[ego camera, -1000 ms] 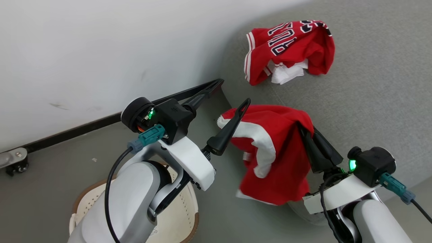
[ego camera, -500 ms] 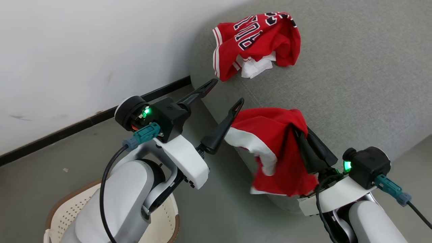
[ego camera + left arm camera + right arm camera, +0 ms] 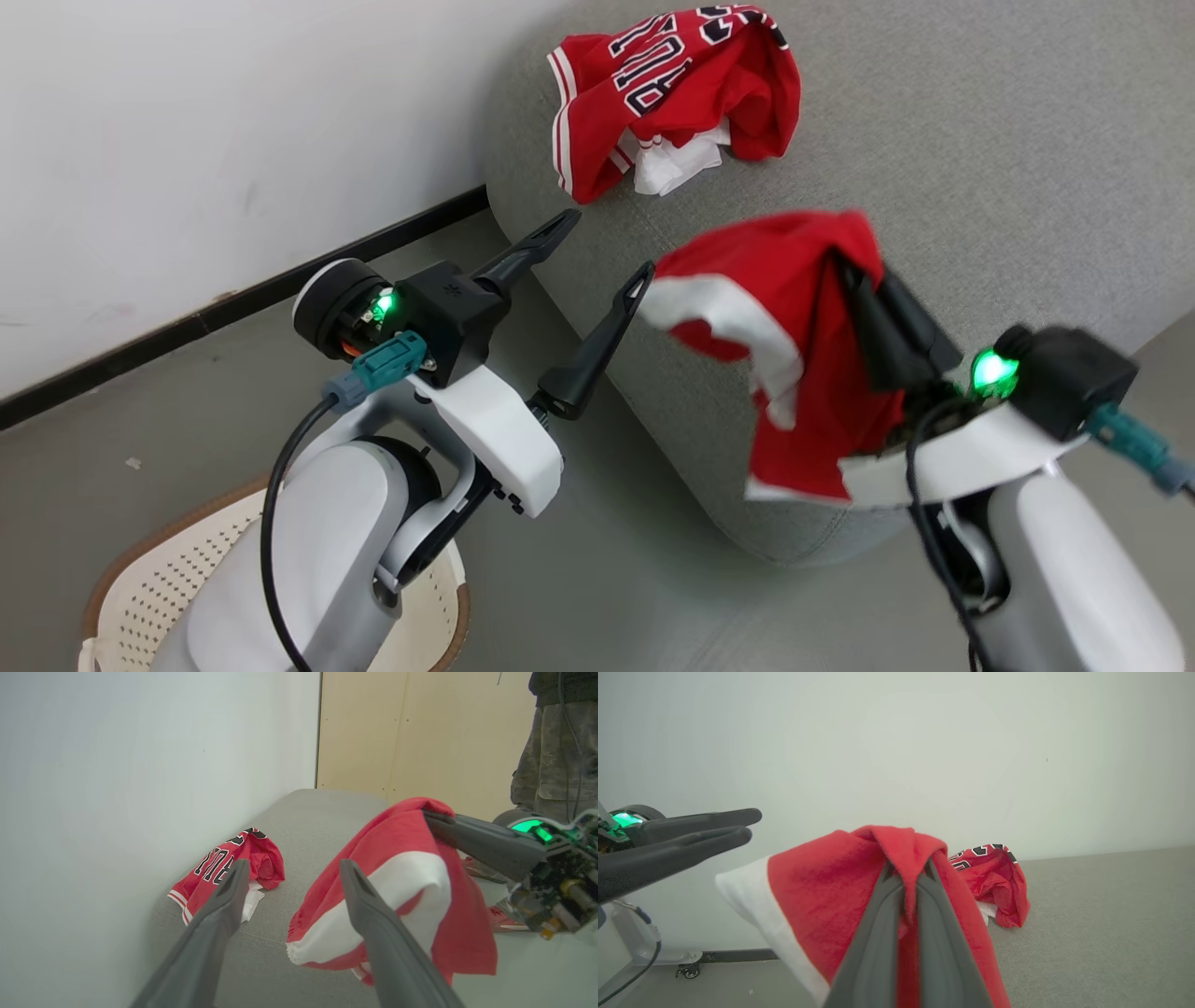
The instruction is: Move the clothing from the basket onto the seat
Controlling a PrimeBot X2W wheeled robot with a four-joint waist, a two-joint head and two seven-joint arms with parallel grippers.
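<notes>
Red shorts [image 3: 794, 345] with a broad white stripe hang from my right gripper [image 3: 854, 271], which is shut on a fold of them [image 3: 906, 858] above the rounded edge of the grey seat [image 3: 980, 168]. A crumpled red jersey [image 3: 672, 89] with black lettering lies on the seat by the wall, also seen as the jersey [image 3: 229, 868]. My left gripper [image 3: 607, 247] stands open and empty just left of the shorts [image 3: 397, 891]. The cream basket [image 3: 149, 588] with its brown rim sits on the floor under my left arm, partly hidden.
A white wall [image 3: 187, 140] with a black baseboard [image 3: 233, 294] runs along the left. Grey floor [image 3: 607, 579] lies between basket and seat. A person's legs [image 3: 551, 760] stand beyond the seat near a beige panel. A caster foot [image 3: 689, 968] sits by the wall.
The head camera has swung, shifting the whole scene leftward. My right gripper has lifted the shorts higher and further over the seat. The left gripper stays open.
</notes>
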